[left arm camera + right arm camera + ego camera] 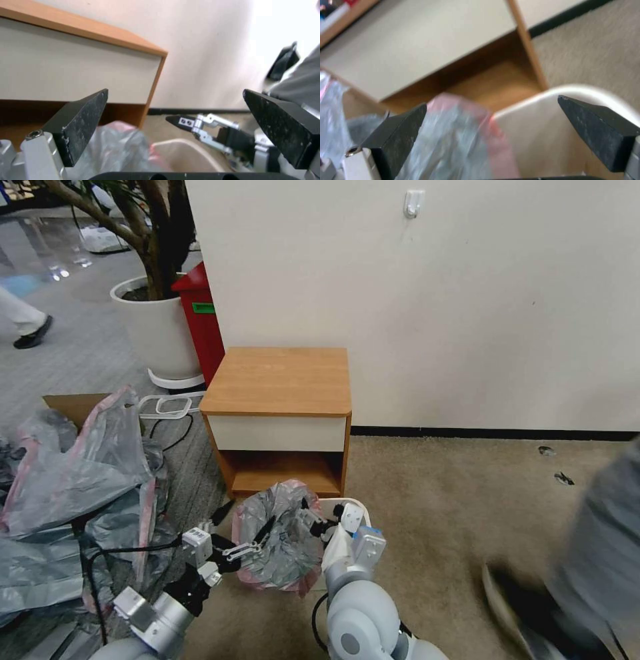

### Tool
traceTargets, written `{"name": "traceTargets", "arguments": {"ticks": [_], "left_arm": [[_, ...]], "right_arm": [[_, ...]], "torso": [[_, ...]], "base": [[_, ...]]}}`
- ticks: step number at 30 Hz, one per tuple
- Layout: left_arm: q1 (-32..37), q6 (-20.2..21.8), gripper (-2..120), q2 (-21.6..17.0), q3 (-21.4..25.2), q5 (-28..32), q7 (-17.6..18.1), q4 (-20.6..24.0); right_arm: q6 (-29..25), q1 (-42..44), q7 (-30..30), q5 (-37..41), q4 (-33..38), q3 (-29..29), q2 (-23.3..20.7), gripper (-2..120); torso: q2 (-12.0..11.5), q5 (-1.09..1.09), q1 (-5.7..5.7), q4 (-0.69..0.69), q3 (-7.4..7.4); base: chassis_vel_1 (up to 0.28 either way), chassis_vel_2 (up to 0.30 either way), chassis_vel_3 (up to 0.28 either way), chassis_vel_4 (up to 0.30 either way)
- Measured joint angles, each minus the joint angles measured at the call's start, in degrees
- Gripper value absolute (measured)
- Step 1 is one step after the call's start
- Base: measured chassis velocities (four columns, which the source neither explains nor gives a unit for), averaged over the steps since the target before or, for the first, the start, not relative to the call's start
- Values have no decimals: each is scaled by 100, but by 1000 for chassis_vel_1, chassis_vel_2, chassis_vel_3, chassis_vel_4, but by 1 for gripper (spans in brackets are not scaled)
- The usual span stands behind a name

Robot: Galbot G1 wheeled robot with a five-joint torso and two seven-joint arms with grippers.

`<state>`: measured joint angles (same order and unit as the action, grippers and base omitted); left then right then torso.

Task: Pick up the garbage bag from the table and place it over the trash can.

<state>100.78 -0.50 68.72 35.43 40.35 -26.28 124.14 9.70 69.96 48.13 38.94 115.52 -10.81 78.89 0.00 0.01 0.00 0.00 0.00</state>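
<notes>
- The garbage bag (277, 540) sits over the left part of the trash can (351, 508), on the floor just in front of the table (280, 380). Its grey plastic bulges up crumpled, with the pink rim band hanging down at the near side.
- The right part of the trash can rim shows bare and cream-white in the head view, not covered by the bag.
- In the right wrist view the garbage bag (460, 140) drapes over one edge of the trash can (546, 130), and the bare inside wall of the can lies beside it.
- The left tool (250, 549) is at the left side of the bag, its fingers reaching the plastic. From its own wrist view the two dark fingers (83, 122) stand wide apart with nothing between them; the bag (113, 150) and the can (186, 155) lie beyond.
- The right tool (319, 523) is over the can at the bag's right edge. Its dark fingers (396, 135) are spread wide in the right wrist view, and the bag's pink band lies past them; whether they touch the plastic I cannot tell.
- The left wrist view also shows the right tool (186, 123) across the can, above its rim.
- The table top is bare wood, with a cream front panel and an open shelf below.
- A heap of grey-pink bags (73, 493) lies on the floor to the left, well apart from the can.
- A red bin (200, 320) and a white plant pot (157, 330) stand behind the table to the left.
</notes>
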Motion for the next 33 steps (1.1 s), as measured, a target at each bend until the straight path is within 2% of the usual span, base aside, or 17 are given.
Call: {"name": "traceTargets", "arguments": {"ticks": [2,4,6,7,8,9,10,12,18,21,22,24,25,28,29,30,33], "left_arm": [[-73,187,99,-5,-122,237,544,97],[-87,224,98,-2,-150,281,662,114],[-179,477,99,22,-291,369,1282,158],[-179,477,99,22,-291,369,1282,158],[-219,580,99,29,-342,375,1499,160],[-287,836,100,35,-436,384,1914,183],[-305,909,100,37,-456,389,2006,193],[-442,1639,100,69,-592,509,2697,284],[-571,1816,100,115,-750,416,3014,290],[-674,2007,100,117,-825,14,3475,406],[-674,2007,100,117,-825,14,3475,406],[-781,2525,100,117,-773,-13,3641,543],[-911,3043,100,118,-696,41,3690,641],[-992,3340,100,118,-657,81,3706,692],[-1118,3820,100,127,-606,178,3713,733],[-1175,4020,100,144,-591,201,3722,734],[-1270,4216,100,191,-584,177,3750,701]], "right_arm": [[-98,97,-128,-252,29,317,27,100],[-119,118,-157,-300,40,399,32,100],[-213,248,-288,-500,104,781,50,100],[-213,248,-288,-500,104,781,50,100],[-232,290,-326,-541,135,881,54,100],[-267,375,-389,-604,209,1061,60,100],[-275,402,-403,-615,235,1104,61,100],[-304,577,-469,-639,416,1322,69,100],[-364,806,-538,-654,536,1534,96,100],[-437,952,-584,-708,549,1644,134,100],[-437,952,-584,-708,549,1644,134,100],[-476,1011,-603,-742,549,1678,154,100],[-512,1061,-614,-772,542,1711,178,100],[-532,1091,-621,-787,539,1729,191,100],[-555,1129,-633,-810,538,1748,201,100],[-566,1146,-638,-821,539,1758,203,100],[-588,1178,-653,-835,541,1791,205,100]], "torso": [[0,0,0,0,0],[0,0,0,0,0],[0,0,0,0,0],[0,0,0,0,0],[0,0,0,0,0],[0,-1,0,0,0],[0,-1,0,0,0],[0,-1,0,-1,0],[0,0,0,0,0],[0,0,0,0,0],[0,0,0,0,0],[0,0,0,0,0],[0,0,0,0,0],[0,0,0,0,0],[0,0,0,-1,0],[0,0,0,0,0],[0,0,0,0,0]], "base": [[0,0,0,0],[0,0,0,0],[0,0,0,0],[0,0,0,0],[0,0,0,0],[0,0,0,0],[0,0,0,0],[0,0,0,0],[0,0,0,0],[0,0,0,0],[0,0,0,0],[0,0,0,0],[0,0,0,0],[0,0,0,0],[0,0,0,0],[0,0,0,0],[0,0,0,0]]}}
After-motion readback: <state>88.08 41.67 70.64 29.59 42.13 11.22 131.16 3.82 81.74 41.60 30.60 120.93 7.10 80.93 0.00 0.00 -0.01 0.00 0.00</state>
